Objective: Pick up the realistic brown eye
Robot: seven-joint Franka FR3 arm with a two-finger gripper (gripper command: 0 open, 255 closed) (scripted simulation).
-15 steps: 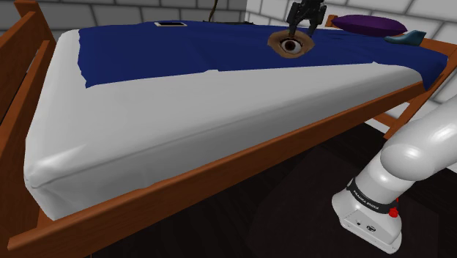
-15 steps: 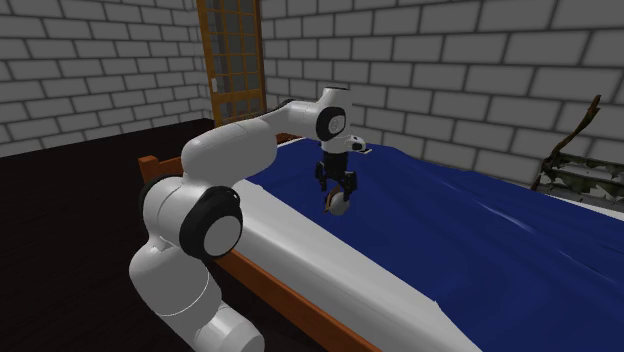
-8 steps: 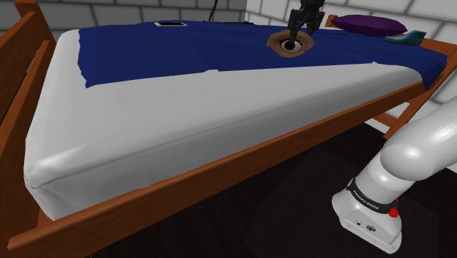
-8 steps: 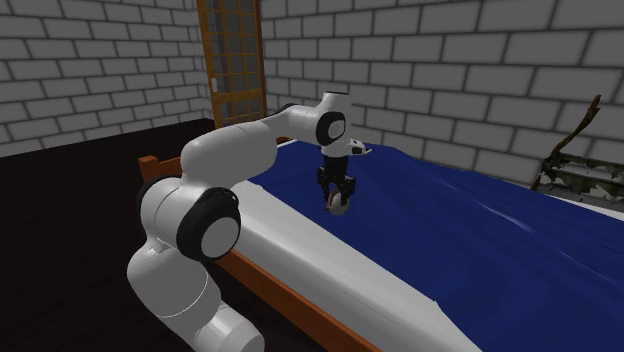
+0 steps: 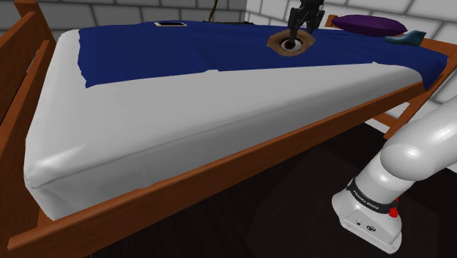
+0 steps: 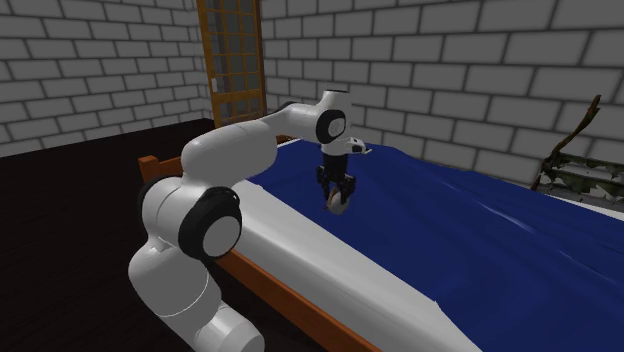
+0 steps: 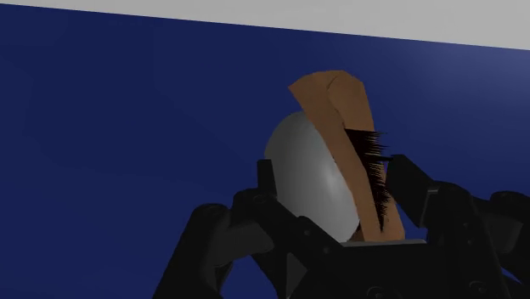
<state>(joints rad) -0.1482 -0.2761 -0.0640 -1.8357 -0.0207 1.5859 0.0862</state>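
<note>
- Where a blue blanket covers the far part of a bed, the realistic brown eye sits on the cloth, close to a purple cushion at the shoulder view's right.
- In the wrist view the eye is a smooth grey-white ball with a brown fold of skin along 1 side and short dark lashes on the skin's far side from the ball.
- The black gripper comes down onto the eye from above.
- Its 2 fingers are clenched on the eye, 1 against the bare ball and 1 against the brown lashed side.
- From the second exterior view, the gripper points straight down with the eye at its tips, right at the blanket's surface.
- Whether the eye rests on the cloth or hangs just off it cannot be told.
- The white arm rises beside the bed and reaches out over the mattress, which is white where the blanket stops.
- A reddish-brown wooden frame runs around the mattress.
- A small white flat thing with a dark middle lies at the blanket's far edge, well apart from the eye.
- A small blue-grey object lies just beside the cushion; its kind cannot be told.
- A grey brick wall stands behind the bed, with a tall latticed wooden door in it.
</note>
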